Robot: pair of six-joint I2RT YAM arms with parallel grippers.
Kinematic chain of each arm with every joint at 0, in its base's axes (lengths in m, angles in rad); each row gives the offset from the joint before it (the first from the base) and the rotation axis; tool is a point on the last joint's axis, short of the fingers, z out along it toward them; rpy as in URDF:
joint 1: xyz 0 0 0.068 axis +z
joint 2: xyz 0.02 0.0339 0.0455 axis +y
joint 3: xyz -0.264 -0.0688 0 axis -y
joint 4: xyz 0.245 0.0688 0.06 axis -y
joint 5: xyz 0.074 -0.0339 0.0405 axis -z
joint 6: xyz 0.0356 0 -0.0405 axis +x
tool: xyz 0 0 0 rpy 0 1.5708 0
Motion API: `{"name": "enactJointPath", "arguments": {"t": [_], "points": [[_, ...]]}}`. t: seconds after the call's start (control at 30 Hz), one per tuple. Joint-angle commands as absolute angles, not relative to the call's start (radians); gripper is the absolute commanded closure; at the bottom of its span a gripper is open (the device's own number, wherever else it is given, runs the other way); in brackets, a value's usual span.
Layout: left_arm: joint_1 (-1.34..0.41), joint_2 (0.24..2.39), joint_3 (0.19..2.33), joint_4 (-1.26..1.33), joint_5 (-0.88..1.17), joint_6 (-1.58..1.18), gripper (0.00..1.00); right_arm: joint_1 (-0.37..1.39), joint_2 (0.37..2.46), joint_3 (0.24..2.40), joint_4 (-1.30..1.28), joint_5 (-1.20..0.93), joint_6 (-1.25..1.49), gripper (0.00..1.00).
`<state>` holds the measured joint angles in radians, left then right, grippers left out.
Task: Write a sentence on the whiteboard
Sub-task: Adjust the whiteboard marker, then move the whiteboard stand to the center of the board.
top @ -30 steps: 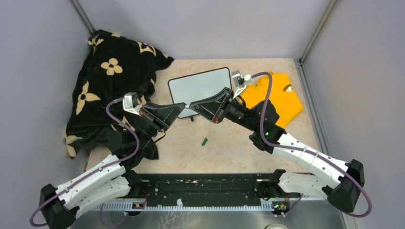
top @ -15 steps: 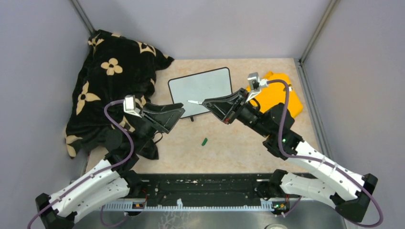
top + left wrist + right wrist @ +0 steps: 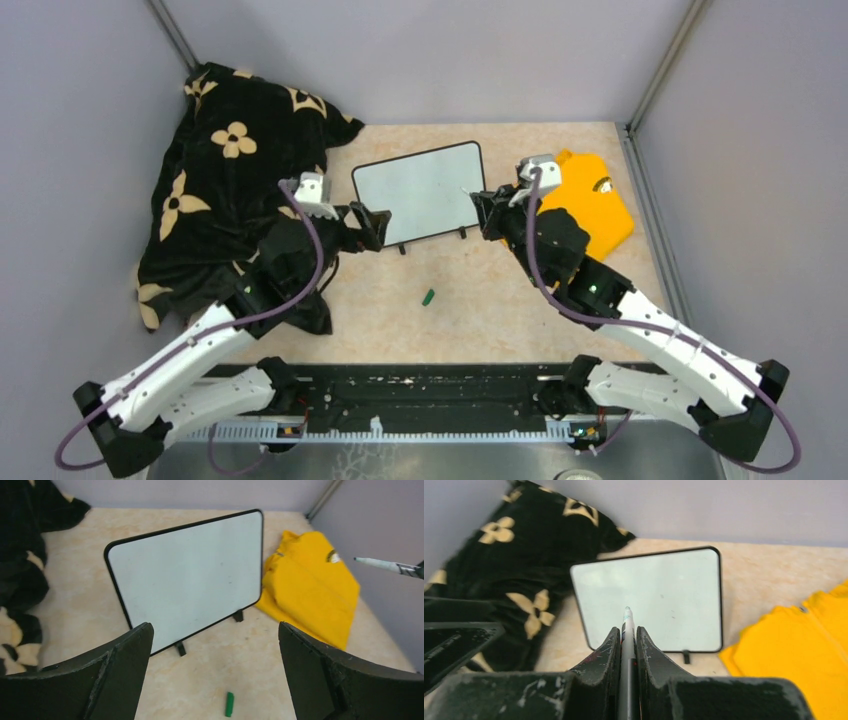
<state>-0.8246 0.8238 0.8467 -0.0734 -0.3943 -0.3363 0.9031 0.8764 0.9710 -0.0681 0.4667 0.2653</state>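
Pinching marker [image 3: 628, 622] in R gripper [image 3: 628, 635], fingers closed tight on barrel, tip sticking out fwd toward whiteboard [image 3: 649, 597]. From top, shows tip over board's right edge; cannot tell if touching. Shows whiteboard approx mid-table [image 3: 480, 300], toward the back, propped on small black feet & leaning back, face white w/ a few faint specks. Has L gripper [image 3: 370, 222] spread wide, nothing between fingers, hanging near board's lower-left corner & aimed at board. Shows yellow shirt [image 3: 595, 205] lying flat just right of board, w/ R arm crossing over its near-left part. Shows black blanket [image 3: 225, 160] w/ tan flower print heaped at back-left, reaching up the wall corner, w/ L arm over its near edge. Shows green cap [image 3: 428, 297] lying alone on table in front of board, between both arms, well apart from either gripper.
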Motion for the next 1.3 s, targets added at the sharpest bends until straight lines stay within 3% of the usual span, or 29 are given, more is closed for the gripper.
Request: {"name": "enactJointPath", "arguments": {"t": [0.0,0.13,0.23,0.4,0.77,0.97,1.07,1.27], "points": [[-0.823,0.944,0.952,-0.192,-0.597,-0.25,0.01,0.91,0.915,0.984,-0.079,0.649,0.215,1.0],[-0.808,1.049,0.974,-0.17,-0.608,-0.177,0.01,0.907,0.917,0.915,0.025,0.646,0.213,1.0],[-0.72,1.066,0.943,-0.128,-0.432,-0.165,0.01,0.883,0.927,0.887,0.06,0.578,0.223,1.0],[-0.429,1.024,0.843,-0.045,-0.154,-0.295,0.01,0.784,0.949,0.858,0.074,0.374,0.262,1.0],[-0.373,1.067,0.67,0.196,0.176,-0.434,0.01,0.777,0.989,0.793,0.159,0.363,0.259,1.0],[-0.372,1.141,0.652,0.177,0.182,-0.547,0.02,0.778,0.978,0.748,0.176,0.376,0.275,1.0],[-0.375,1.184,0.698,0.098,0.21,-0.505,0.08,0.778,0.974,0.734,0.175,0.387,0.285,1.0],[-0.396,1.262,0.749,-0.05,0.086,-0.517,0.11,0.778,0.963,0.727,0.16,0.391,0.285,1.0]]}}
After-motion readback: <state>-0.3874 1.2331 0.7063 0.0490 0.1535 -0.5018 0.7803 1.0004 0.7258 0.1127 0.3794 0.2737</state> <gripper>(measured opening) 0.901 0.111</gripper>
